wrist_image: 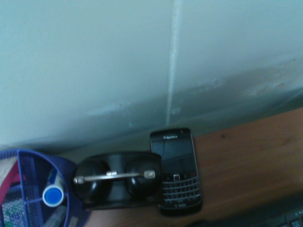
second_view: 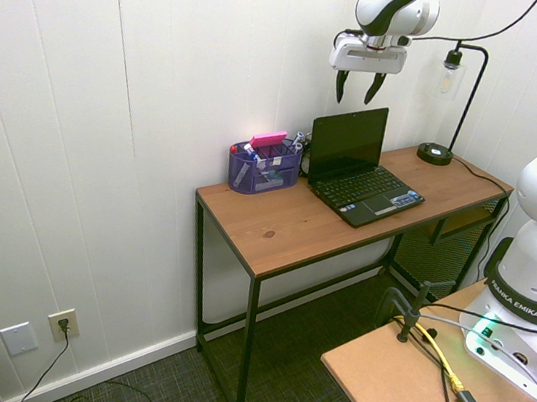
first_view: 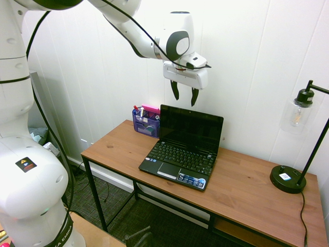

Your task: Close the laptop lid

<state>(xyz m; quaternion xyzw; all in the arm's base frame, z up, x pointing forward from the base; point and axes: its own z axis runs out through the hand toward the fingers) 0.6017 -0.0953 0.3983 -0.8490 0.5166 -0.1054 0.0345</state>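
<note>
Laptop [first_view: 177, 160] is a small black netbook, sitting on the brown wood-grain counter [first_view: 247, 190], between the purple mesh organizer [first_view: 146, 123] and the desk lamp [first_view: 288, 179]. Laptop lid [first_view: 191, 126] is up, tilted back a bit past upright, hinged along the back edge of the base. Panel is thin, rectangular, dark glossy display, black bezel all round, screen dark. Base is black: black keyboard [first_view: 181, 156], grey touchpad [first_view: 168, 169] with a silvery button bar along its front edge, blue-white sticker [first_view: 192, 180] on the palm rest beside it. Small round labels on the other side of the palm rest, too small to read. Fingers [first_view: 184, 94] are black, spread apart, nothing between them, pointing down above the lid's top edge and not touching it. Organizer has pens and a bright pink item in it, stands near the lid's side. Wrist view: dark phone [wrist_image: 176, 170] with a physical keypad, lying on the counter next to a glossy black object [wrist_image: 118, 179] with a metal bar across it; can't tell what that is.
</note>
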